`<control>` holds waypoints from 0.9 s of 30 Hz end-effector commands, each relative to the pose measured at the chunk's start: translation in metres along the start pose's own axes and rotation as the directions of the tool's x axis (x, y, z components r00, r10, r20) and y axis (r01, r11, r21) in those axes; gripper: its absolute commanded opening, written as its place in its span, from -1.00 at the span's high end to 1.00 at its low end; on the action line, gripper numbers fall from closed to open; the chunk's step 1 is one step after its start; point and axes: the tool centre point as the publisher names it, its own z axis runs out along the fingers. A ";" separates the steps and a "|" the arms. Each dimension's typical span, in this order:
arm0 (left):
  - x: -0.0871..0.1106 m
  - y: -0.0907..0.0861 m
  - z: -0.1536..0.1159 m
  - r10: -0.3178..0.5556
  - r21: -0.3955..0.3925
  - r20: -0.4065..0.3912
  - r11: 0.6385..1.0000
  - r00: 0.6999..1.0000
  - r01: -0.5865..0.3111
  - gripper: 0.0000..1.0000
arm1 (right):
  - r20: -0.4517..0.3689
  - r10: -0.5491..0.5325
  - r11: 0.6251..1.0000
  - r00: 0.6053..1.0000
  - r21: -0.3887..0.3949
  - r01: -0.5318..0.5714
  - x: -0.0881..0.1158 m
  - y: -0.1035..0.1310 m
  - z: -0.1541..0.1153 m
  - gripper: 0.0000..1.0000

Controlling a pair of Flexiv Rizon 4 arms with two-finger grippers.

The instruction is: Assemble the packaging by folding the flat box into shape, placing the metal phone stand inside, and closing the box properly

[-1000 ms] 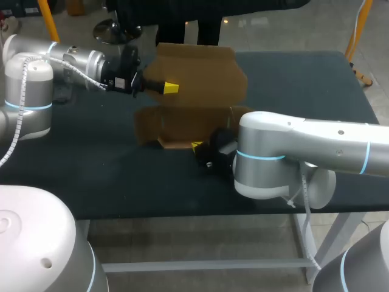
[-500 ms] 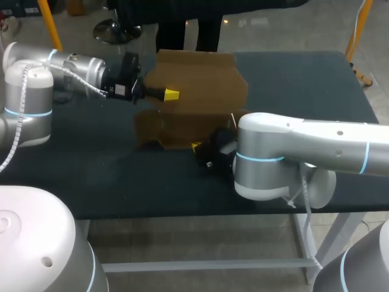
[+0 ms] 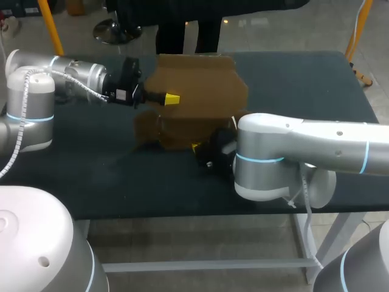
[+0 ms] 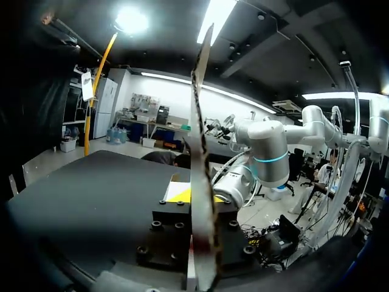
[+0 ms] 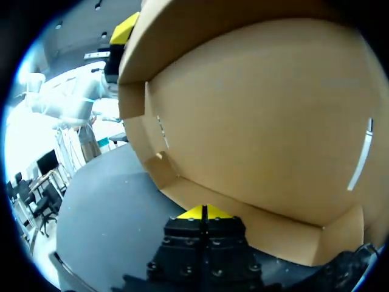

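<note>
I'm looking in on a robotics lab: my grey-white, blue-ringed left arm (image 3: 30, 91) and right arm (image 3: 304, 149) hang over a dark matte tabletop (image 3: 121, 182) on a pale metal frame.

In the head view the right arm (image 3: 273, 152) covers nearly all of the right pincer (image 3: 197, 146), leaving one yellow tip showing, and hides the near right corner of the box (image 3: 176, 131). The box's folded-over flap (image 3: 200, 85) conceals its inside. From the left wrist the flap stands edge-on, masking one finger of the left pincer (image 4: 197, 198). In the right wrist view the box runs past the picture's rim on several sides.
</note>
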 end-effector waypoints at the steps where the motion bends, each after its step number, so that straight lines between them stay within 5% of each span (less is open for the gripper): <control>1: -0.001 0.002 0.002 -0.001 0.000 -0.003 1.000 1.000 0.001 1.00 | 0.006 0.000 1.000 1.000 0.000 0.000 0.002 -0.002 0.003 1.00; 27: -0.002 0.003 0.000 -0.002 -0.010 0.004 1.000 1.000 0.002 1.00 | 0.006 0.000 1.000 1.000 0.000 0.000 0.002 -0.002 0.003 1.00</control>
